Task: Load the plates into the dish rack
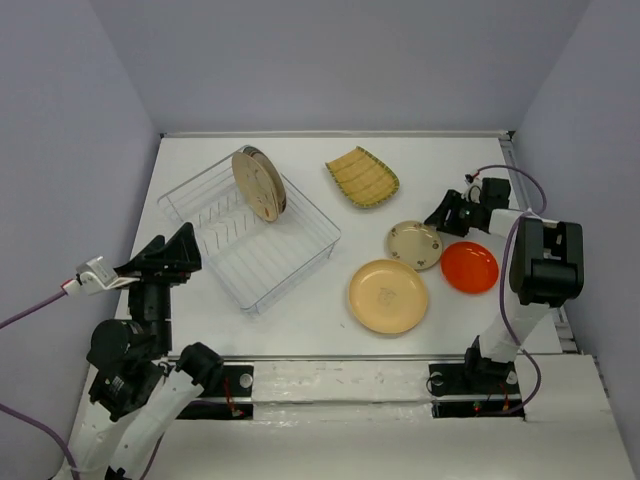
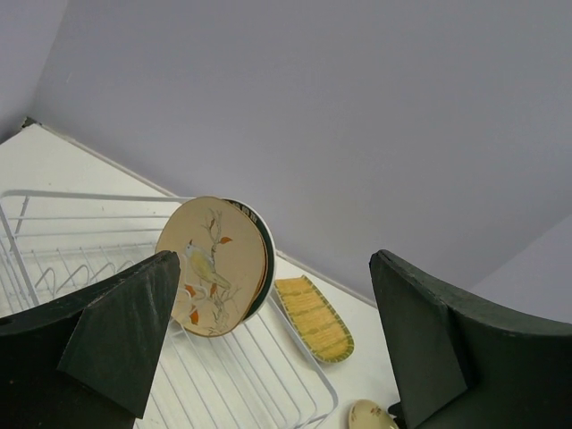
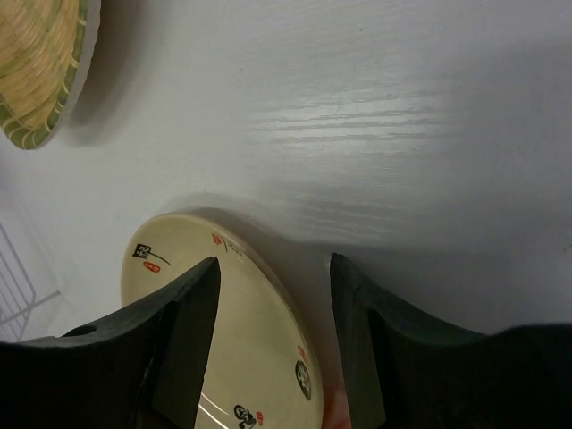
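Overhead sees all; wrist views (right nearer) share the yellow plate (image 2: 313,317).

Bright, even overhead light. Top view sharp, with soft, short shadows on the desk (image 1: 300,330). Wrist views: left pincer (image 2: 274,259) and right pincer (image 3: 274,259) appear dark and soft-edged, and a pale sheen crosses the desk's grain.
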`<action>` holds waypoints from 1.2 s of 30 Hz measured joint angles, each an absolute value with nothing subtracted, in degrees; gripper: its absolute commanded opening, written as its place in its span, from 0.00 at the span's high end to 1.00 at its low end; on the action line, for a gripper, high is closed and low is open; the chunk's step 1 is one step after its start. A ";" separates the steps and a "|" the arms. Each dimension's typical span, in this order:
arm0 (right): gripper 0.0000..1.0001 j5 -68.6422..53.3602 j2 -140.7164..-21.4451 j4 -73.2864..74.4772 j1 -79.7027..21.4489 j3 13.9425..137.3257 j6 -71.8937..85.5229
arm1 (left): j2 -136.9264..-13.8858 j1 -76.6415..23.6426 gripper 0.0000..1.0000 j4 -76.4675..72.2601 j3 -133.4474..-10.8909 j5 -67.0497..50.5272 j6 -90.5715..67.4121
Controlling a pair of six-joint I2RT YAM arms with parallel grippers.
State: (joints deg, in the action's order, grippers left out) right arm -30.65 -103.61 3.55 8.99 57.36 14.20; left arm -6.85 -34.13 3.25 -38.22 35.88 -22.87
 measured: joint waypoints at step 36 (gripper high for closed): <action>0.93 -25.76 -94.54 9.15 8.47 56.51 16.03 | -5.13 -35.27 0.01 3.03 -38.22 36.49 -22.55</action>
